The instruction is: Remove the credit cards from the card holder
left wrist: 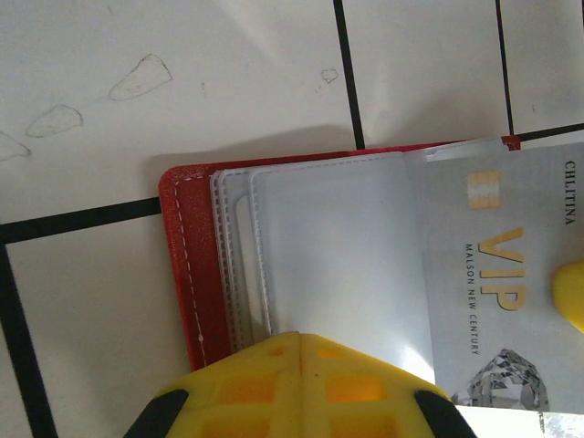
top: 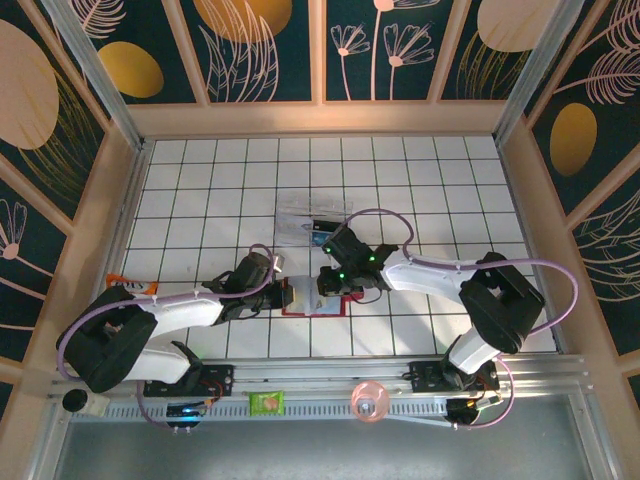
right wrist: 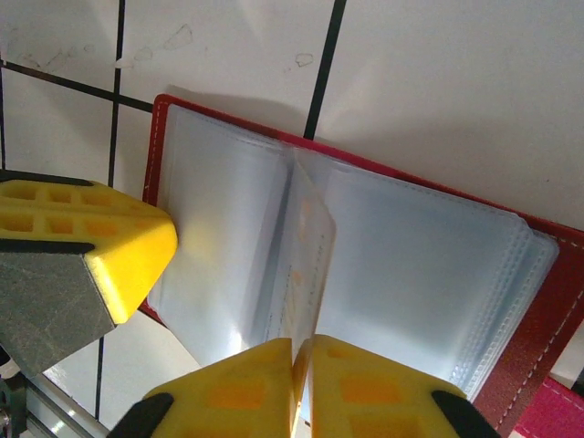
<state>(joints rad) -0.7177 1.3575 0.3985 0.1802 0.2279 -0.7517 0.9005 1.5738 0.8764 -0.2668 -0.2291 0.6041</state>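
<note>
On the white tiled table [top: 200, 200], before my bases: card holder opened flat.
The red card holder [top: 312, 300] lay open between my hands. My left gripper [left wrist: 301, 356], fingers closed together, rested on the clear sleeves [left wrist: 338, 255]. My right gripper [right wrist: 302, 358] pinched the edge of a silver VIP credit card [left wrist: 497, 274].

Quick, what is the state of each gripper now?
Left gripper: closed, nothing seen in it.
Right gripper: closed on a plastic sleeve of the card holder.
</note>
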